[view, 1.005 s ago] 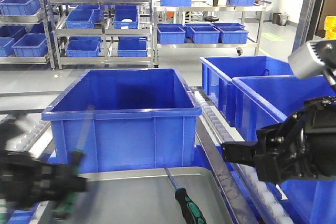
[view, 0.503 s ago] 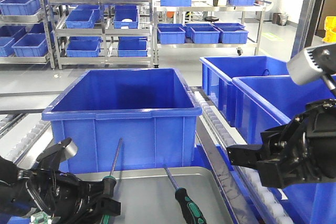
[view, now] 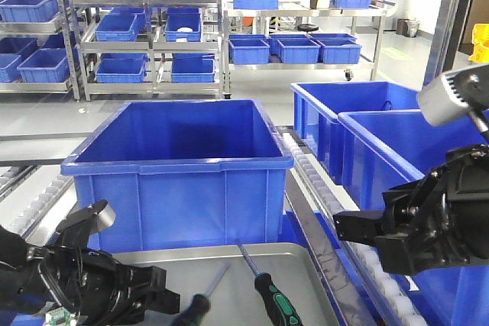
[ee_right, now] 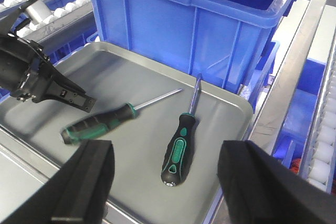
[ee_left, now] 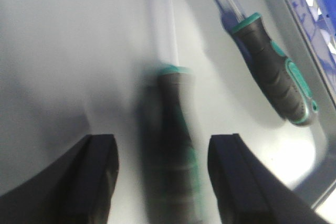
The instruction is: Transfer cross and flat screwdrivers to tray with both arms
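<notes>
While both jaws gape empty, two screwdrivers [ee_right: 100, 123] [ee_right: 180, 147] on tray [ee_right: 231, 109], one beneath left jaws.

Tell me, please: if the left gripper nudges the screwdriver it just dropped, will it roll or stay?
It would probably roll: the screwdriver has a rounded handle and lies free on the smooth metal tray. Its rubbery-looking grip may slow it. The thin shaft looks stiff, so it should pivot as one piece.

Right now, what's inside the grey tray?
Two screwdrivers lie in the tray: one near the left gripper, one nearer the tray's right side. The tray's near edge is cut off by the bottom of the front view.
</notes>
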`<state>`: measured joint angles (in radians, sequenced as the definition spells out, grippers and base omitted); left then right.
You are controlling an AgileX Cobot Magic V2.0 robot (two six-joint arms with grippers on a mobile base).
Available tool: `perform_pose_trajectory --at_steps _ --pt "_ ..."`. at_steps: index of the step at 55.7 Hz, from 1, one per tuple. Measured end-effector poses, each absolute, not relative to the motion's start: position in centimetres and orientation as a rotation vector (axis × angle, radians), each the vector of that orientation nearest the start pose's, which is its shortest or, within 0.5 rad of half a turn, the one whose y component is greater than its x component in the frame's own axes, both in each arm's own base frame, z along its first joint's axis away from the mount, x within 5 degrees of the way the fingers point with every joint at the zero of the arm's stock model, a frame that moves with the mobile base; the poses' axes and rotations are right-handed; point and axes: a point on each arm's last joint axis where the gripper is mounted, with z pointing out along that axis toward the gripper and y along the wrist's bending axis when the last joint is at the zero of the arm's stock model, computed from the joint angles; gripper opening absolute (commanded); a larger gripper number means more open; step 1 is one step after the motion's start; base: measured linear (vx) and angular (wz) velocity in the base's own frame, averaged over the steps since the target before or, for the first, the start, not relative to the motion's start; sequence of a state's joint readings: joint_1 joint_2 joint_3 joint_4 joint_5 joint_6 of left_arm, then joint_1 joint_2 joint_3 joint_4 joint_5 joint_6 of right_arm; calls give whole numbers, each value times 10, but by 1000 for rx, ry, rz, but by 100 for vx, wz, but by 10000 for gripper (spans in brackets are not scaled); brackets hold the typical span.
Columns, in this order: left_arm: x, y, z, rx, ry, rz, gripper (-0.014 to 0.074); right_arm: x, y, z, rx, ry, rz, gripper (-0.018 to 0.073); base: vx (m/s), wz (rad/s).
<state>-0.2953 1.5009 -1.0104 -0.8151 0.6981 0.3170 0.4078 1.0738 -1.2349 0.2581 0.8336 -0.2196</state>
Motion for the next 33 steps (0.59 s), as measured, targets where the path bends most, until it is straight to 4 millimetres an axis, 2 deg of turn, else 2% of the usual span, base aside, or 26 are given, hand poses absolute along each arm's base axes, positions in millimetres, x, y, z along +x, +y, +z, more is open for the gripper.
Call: perform_pose_trajectory --at_steps 4,8,13,18,24,27,29,33 --pt "277 -128 273 179 2525 -852 181 188 100 424 -592 2074 415 435 0 0" --pt "267 -123 289 250 2467 -808 -12 186 99 426 -592 2067 411 347 0 0" --pt "250 -114 313 351 2388 -713 -8 179 94 431 -586 2043 395 163 0 0" --pt "222 -100 345 435 2271 -588 -3 166 86 437 -592 2020 342 -15 0 0" --pt "178 -79 380 490 2136 -450 0 145 72 444 -592 2005 275 -13 0 0" --pt "149 -67 394 498 2045 -387 0 135 65 443 -591 1987 246 -12 0 0" --pt "128 -59 399 491 1986 -357 0 124 60 440 -582 1959 238 -12 0 0" --pt "92 -45 393 467 1903 -332 0 111 53 423 -565 1912 231 -11 0 0"
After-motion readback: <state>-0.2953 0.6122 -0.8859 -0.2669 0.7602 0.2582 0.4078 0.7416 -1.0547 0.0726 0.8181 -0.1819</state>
